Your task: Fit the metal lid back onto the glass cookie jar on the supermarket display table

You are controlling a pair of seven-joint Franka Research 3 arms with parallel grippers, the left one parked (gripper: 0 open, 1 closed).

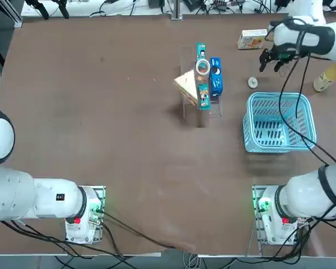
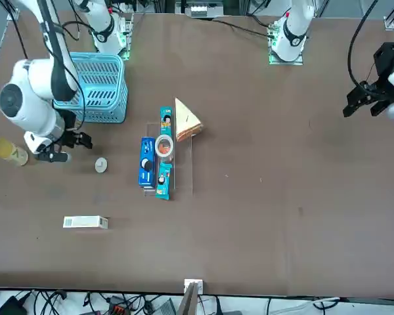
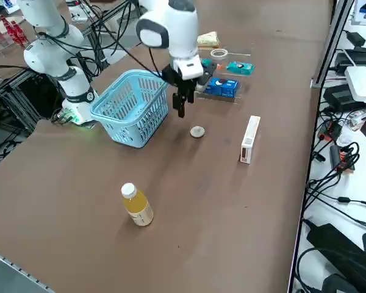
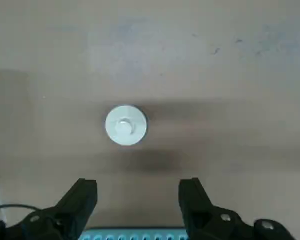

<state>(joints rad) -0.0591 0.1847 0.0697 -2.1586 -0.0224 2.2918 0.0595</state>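
The metal lid [image 1: 252,82] [image 4: 126,125] is a small silvery disc lying flat on the dark-brown display table [image 1: 101,140], just beyond the blue basket. The glass cookie jar [image 1: 203,67] [image 2: 165,147] [image 3: 219,54] shows as a whitish ring among blue and teal snack packets near the table's middle. My right gripper [image 1: 271,60] [image 3: 182,104] [image 4: 140,187] hangs above the table close to the lid [image 3: 197,131] [image 2: 101,165], on the basket side, not touching it. Its fingers [image 4: 82,197] stand open with nothing between them.
A light-blue plastic basket [image 1: 280,122] [image 3: 131,107] stands right beside the gripper. A yellow drink bottle [image 1: 325,78] [image 3: 137,206] stands at the right edge. A white carton [image 1: 252,39] [image 3: 250,139] lies beyond the lid. A wrapped sandwich [image 1: 186,84] leans by the packets.
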